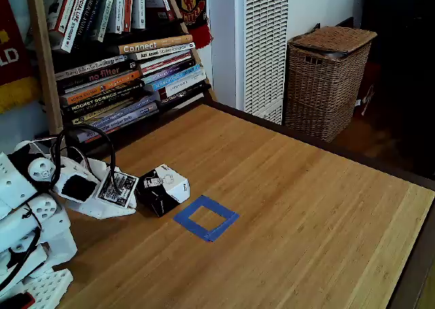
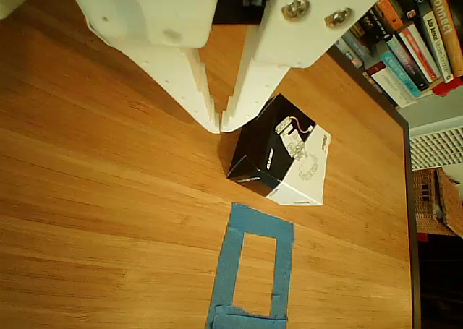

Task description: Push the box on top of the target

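The gripper (image 2: 220,124), fingers together, touches the box (image 2: 286,155) at frame centre. The target (image 2: 252,271) lies just below, apart from the box.

Fixed view: set high at near edge, facing down across tabletop (image 1: 292,187) toward far bookshelf (image 1: 122,71). Other view: mounted close behind claw (image 2: 220,123), looking steeply down. Shared: box (image 1: 163,189), blue target (image 1: 206,217).
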Action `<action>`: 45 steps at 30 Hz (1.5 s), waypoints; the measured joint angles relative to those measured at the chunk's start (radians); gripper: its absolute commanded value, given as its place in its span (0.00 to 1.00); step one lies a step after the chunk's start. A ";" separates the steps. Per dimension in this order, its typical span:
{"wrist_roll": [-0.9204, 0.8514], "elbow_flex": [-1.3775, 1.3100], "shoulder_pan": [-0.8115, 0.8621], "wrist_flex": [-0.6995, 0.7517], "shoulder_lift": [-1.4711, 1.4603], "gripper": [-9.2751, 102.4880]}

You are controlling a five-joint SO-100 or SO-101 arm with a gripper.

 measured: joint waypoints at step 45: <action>-0.101 0.000 0.000 0.014 0.000 0.20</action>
